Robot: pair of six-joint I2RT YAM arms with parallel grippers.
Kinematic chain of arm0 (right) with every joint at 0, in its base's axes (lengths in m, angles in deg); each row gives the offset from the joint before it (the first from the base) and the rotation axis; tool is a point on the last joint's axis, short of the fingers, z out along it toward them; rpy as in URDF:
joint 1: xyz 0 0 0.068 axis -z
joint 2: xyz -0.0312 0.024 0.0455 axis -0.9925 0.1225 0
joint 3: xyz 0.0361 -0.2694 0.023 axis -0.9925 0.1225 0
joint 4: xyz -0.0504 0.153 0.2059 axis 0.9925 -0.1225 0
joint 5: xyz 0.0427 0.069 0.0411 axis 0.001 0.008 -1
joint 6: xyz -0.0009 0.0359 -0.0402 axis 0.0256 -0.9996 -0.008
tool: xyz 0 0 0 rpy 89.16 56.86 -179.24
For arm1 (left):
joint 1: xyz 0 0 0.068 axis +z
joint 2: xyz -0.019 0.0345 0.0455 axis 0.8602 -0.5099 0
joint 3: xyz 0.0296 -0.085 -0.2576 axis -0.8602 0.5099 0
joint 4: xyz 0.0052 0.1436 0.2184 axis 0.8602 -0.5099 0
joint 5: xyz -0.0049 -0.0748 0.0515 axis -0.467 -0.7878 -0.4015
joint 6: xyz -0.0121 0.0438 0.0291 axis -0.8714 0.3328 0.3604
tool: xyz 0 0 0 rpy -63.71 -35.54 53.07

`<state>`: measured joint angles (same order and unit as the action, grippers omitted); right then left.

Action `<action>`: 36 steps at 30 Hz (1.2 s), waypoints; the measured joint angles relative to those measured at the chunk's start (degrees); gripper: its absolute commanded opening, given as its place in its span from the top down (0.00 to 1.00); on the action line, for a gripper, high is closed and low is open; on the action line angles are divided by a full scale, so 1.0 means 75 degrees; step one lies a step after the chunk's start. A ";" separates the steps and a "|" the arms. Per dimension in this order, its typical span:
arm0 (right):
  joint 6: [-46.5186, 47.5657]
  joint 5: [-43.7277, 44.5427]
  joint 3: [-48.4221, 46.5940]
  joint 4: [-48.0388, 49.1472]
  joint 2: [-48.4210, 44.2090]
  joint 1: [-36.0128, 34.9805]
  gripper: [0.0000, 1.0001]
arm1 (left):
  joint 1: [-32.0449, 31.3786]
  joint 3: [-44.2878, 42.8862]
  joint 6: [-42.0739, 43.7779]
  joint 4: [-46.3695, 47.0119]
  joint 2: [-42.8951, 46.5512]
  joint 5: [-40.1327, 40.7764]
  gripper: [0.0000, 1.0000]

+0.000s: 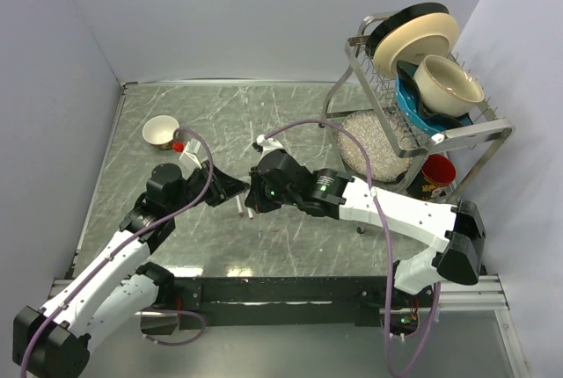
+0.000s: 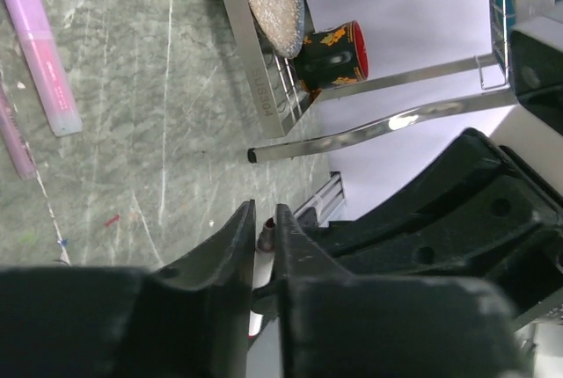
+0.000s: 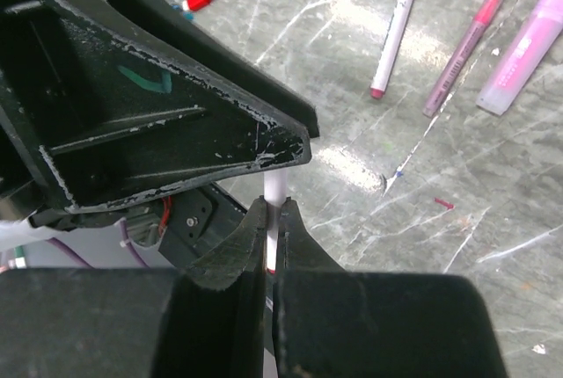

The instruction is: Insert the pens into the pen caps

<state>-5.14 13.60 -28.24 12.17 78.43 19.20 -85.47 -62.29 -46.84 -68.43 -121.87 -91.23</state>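
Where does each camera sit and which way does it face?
Top external: above, behind the bases, looking down at the table; left arm and right arm show.
Left wrist: looks past the left gripper across the table to the dish rack.
Right wrist: looks past the right gripper, shut on a white pen, at the table.
Shared: both wrist views show the pink marker.

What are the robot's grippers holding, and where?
The right gripper pinches a white pen around its barrel. The left gripper flanks a small reddish thing; whether it grips it cannot be told.
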 measured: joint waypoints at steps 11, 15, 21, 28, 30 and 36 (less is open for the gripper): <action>-0.0315 -0.0303 0.0487 0.0490 -0.0312 -0.0006 0.66 | -0.0032 0.0000 -0.0105 0.0012 0.0076 -0.0210 0.99; -0.0434 -0.0621 0.0863 0.0819 -0.0694 -0.0006 0.64 | -0.0044 0.0000 -0.0251 0.0210 0.0111 -0.0443 0.99; -0.0627 -0.0901 0.1402 0.1279 -0.1032 0.0003 0.70 | -0.0044 -0.0029 -0.0312 0.0274 0.0131 -0.0571 0.99; -0.0790 -0.1201 0.1673 0.1577 -0.1081 0.0003 1.00 | -0.0044 -0.0093 -0.0318 0.0315 0.0265 -0.0565 0.93; -0.0836 -0.1212 0.1699 0.1632 -0.1116 0.0003 1.00 | -0.0044 -0.0096 -0.0315 0.0321 0.0280 -0.0562 0.69; -0.0909 -0.1142 0.1868 0.1716 -0.1460 0.0032 1.00 | -0.0052 -0.0501 -0.0198 -0.0396 0.0411 0.0052 0.09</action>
<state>-11.96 5.04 -14.23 25.04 67.48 19.44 -85.87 -66.05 -48.33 -71.40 -118.79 -90.84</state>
